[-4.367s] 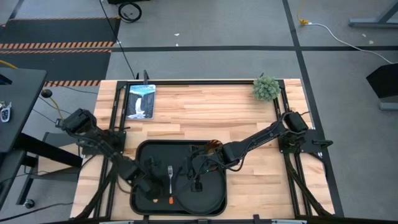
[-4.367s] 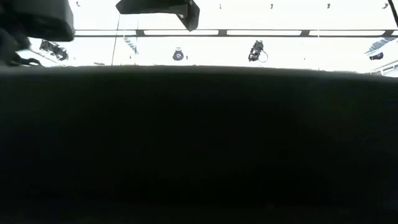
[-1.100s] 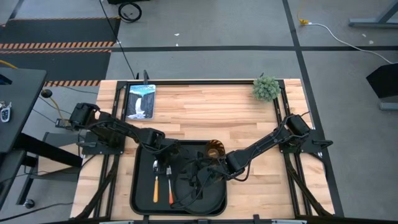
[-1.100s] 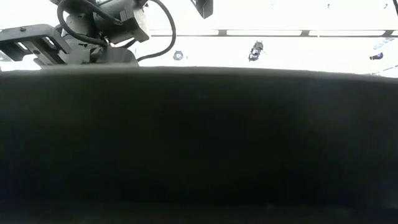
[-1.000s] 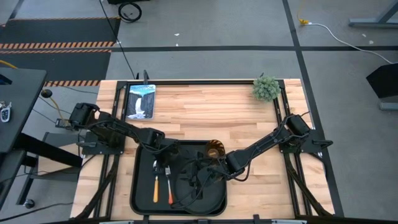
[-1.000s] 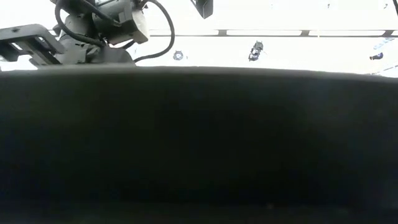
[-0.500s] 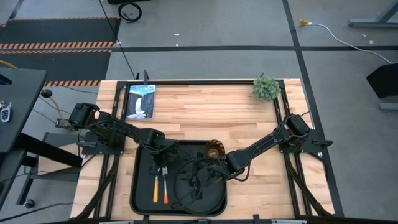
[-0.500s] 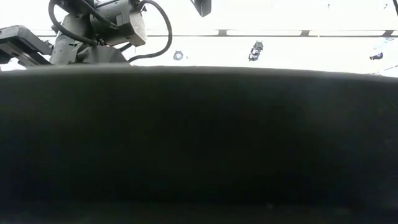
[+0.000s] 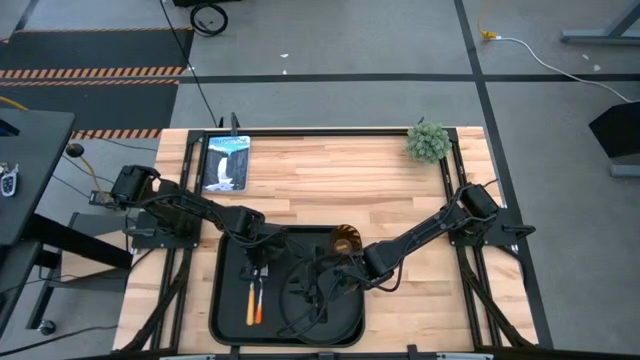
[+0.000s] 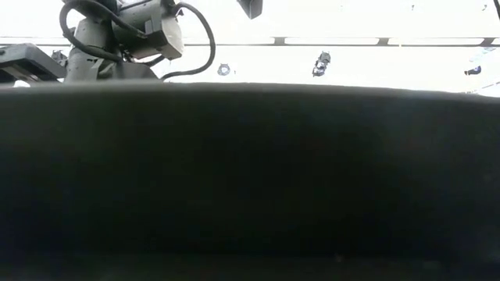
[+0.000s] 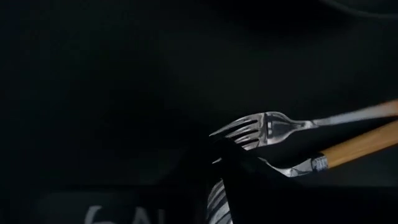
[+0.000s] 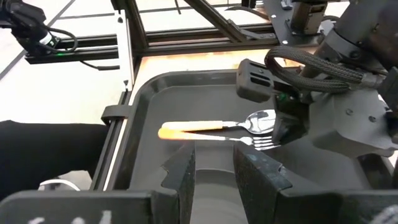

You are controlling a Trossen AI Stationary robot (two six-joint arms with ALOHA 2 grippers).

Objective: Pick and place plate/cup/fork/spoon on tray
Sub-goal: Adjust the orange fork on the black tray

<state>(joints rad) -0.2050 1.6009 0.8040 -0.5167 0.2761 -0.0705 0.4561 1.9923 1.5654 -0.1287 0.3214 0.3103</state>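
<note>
The black tray (image 9: pixel 226 300) lies at the table's near edge. On its left half the spoon (image 9: pixel 249 300) and the fork (image 9: pixel 259 298) lie side by side, orange handles toward the near edge and touching (image 12: pixel 186 130). My left gripper (image 9: pixel 262 270) stands down over their metal heads, beside the spoon's bowl (image 12: pixel 261 121) and the fork's prongs (image 11: pixel 252 130). The round black plate (image 9: pixel 318 310) lies on the tray's right half. My right gripper (image 12: pixel 214 171) hovers open above it. The amber cup (image 9: pixel 345 240) stands in the tray's far right corner.
A framed picture (image 9: pixel 225 162) lies at the table's far left and a small green plant (image 9: pixel 428 142) at the far right. Black frame rails (image 9: pixel 190 190) run along both sides. In the low view the tray's dark wall (image 10: pixel 250 179) fills almost everything.
The fork's handle end has swung toward the table's left until it lies against the spoon's handle, while its pronged head has stayed under my left gripper. That gripper has rolled a little in place.
</note>
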